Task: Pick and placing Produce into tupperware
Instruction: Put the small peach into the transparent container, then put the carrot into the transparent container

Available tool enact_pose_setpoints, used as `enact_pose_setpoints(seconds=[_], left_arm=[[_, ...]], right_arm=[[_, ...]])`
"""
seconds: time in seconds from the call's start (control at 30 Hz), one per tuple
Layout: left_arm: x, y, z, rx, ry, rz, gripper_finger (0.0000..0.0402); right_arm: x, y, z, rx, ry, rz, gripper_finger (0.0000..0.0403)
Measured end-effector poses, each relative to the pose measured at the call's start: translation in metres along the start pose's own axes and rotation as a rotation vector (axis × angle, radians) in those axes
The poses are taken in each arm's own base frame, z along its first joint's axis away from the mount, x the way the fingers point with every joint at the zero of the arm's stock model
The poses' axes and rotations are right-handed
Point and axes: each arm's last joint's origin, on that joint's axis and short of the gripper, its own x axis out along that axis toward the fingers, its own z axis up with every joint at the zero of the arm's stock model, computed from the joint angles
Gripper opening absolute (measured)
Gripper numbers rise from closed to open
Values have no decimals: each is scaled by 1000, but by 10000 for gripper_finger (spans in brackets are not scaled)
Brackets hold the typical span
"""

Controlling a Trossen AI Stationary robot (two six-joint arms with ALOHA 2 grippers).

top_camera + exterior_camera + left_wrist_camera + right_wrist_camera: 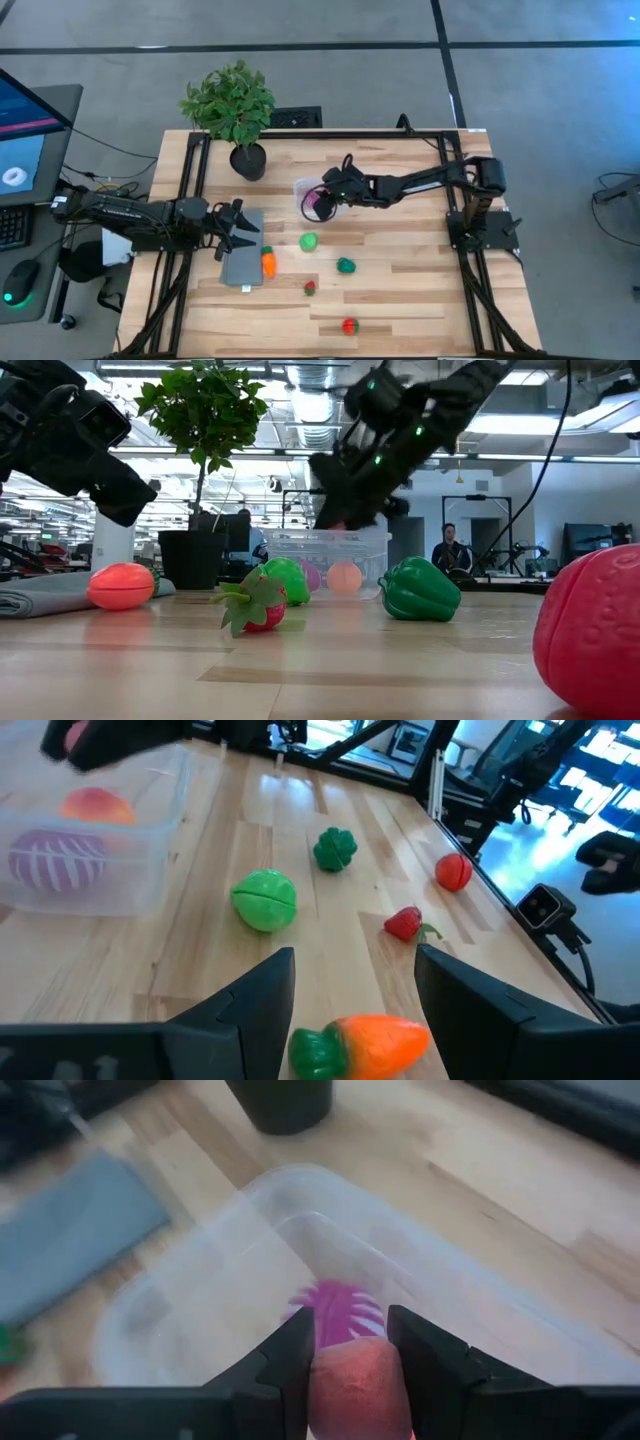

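The clear tub (312, 198) stands mid-table and holds a purple striped piece (336, 1314) and a peach piece (344, 576). My right gripper (334, 187) hangs over the tub (200, 1300), shut on a reddish-pink toy piece (355, 1380). My left gripper (237, 230) is open above the grey slab's (243, 264) edge, with the orange carrot (365, 1042) just ahead of its fingers, untouched. Resting on the wood are a light green piece (309, 241), a dark green pepper (346, 265), a strawberry (310, 288) and a red tomato (349, 325). My right gripper pinches the reddish-pink piece (352, 1365) between its two fingers (292, 1360). It comes from above, slanting from the table's right side. The piece is lifted clear, over the tub's open top.
A potted plant (232, 110) stands at the far edge, left of the tub. The grey slab lies under my left gripper. Black frame rails (186, 190) run along the table's left and right sides. A monitor and mouse sit beyond the left edge.
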Motion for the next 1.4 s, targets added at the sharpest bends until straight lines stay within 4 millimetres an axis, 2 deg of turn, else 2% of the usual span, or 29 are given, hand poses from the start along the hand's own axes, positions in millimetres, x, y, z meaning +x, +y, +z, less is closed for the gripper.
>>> enact_pose_setpoints(seconds=[0.27, 0.63, 0.73, 0.9, 1.07, 1.23, 1.4], left_arm=[[0, 1, -2, -3, 19, 6, 197], [0, 2, -2, 18, 11, 38, 197], [0, 1, -2, 18, 10, 38, 197], [0, 3, -1, 45, 1, 80, 197], [0, 5, -1, 46, -22, 170, 197], [-1, 7, -2, 42, -18, 221, 197], [0, 4, -7, 73, 61, 75, 197]], right_arm=[[10, 0, -4, -25, -5, 3, 167], [10, 4, 3, -59, -47, 101, 211], [2, 9, 7, -81, -66, 132, 225], [-23, 23, 14, -159, -89, 175, 236], [-62, 40, 12, -236, -64, 141, 234], [-107, 59, -9, -310, 2, 27, 233], [-154, 81, -40, -344, -10, -59, 233]])
